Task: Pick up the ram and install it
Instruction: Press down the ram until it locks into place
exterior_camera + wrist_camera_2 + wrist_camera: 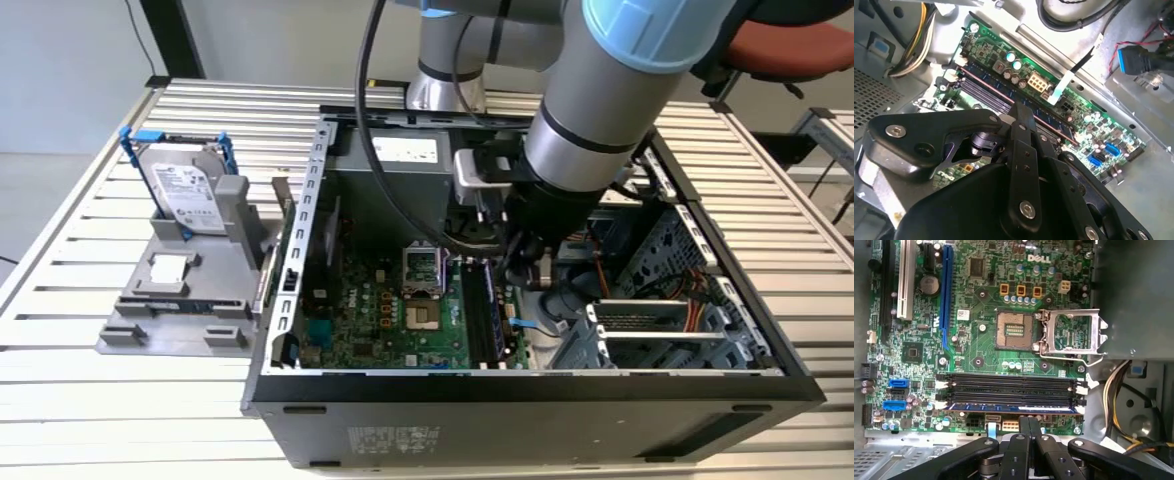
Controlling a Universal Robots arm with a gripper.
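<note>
The ram (1014, 408) is a long dark blue strip standing in the outermost of the black memory slots (1009, 385) on the green motherboard (979, 355). In the second wrist view the ram (1004, 92) runs diagonally across the board, its row of dark chips showing. The gripper (1030, 424) is shut with its fingertips pressed together, empty, just beside the middle of the ram's top edge. The exterior view has the gripper (531, 265) low inside the open computer case (534, 385), over the ram (483, 305).
The open processor socket (1014, 330) and its raised metal bracket (1071, 335) lie beyond the slots. Yellow and black cables (1119, 385) hang near the slot ends. Outside the case, a silver hard drive in a blue frame (187, 190) stands on a grey fixture (174, 310).
</note>
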